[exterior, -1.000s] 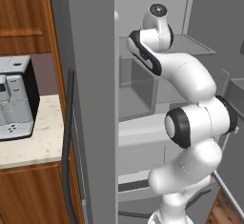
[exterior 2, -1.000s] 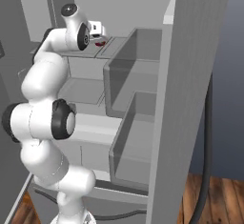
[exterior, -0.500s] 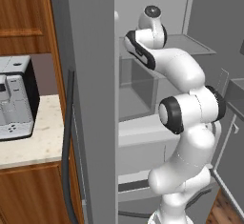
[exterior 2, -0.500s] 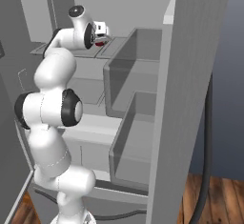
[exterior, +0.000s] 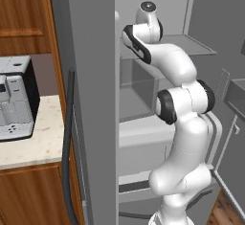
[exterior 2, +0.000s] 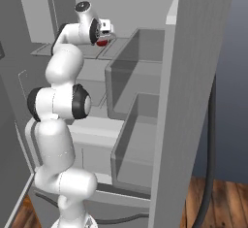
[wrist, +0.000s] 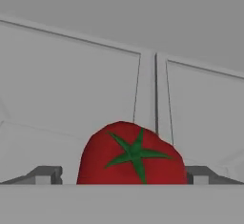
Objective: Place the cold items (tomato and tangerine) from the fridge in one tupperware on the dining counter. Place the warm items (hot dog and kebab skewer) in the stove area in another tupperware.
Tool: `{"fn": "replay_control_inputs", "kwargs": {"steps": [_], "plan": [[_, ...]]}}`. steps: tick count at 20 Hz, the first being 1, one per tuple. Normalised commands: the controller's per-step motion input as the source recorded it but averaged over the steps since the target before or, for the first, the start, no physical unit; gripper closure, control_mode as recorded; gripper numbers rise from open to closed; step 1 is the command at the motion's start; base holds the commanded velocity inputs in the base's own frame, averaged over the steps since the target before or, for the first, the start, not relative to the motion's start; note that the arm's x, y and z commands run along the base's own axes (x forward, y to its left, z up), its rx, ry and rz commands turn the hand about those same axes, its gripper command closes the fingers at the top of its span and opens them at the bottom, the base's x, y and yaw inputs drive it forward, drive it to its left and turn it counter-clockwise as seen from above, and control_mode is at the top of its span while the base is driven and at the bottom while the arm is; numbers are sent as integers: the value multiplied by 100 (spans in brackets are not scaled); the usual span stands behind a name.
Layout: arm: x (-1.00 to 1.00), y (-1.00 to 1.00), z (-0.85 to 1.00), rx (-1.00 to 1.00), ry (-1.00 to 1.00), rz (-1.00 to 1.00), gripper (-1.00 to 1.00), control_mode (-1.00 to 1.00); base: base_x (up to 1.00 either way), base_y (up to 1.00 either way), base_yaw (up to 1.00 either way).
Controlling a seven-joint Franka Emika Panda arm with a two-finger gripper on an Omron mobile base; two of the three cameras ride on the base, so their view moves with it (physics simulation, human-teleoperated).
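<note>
A red tomato with a green star-shaped stem sits on an upper shelf inside the open fridge. The gripper stands wide open, a fingertip on either side of the tomato, holding nothing.

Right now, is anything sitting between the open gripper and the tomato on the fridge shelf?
Nothing visible does. In the hand view the tomato sits directly ahead, between the two spread fingertips, with bare fridge wall behind it. The right base view shows the gripper right at the tomato.
</note>
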Motion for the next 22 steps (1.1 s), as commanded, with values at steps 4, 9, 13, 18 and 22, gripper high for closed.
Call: {"fn": "replay_control_inputs", "kwargs": {"steps": [4,9,13,18,22], "plan": [[18,1,-3,-1,1,0,-100,-100,0,0,0],[-5,5,-33,-9,0,0,-100,-100,0,0,0],[-19,6,-53,-6,0,0,100,-100,0,0,0],[0,0,-32,0,0,2,100,-100,0,0,0],[-18,0,-22,0,-7,1,100,-100,0,0,0]]}}
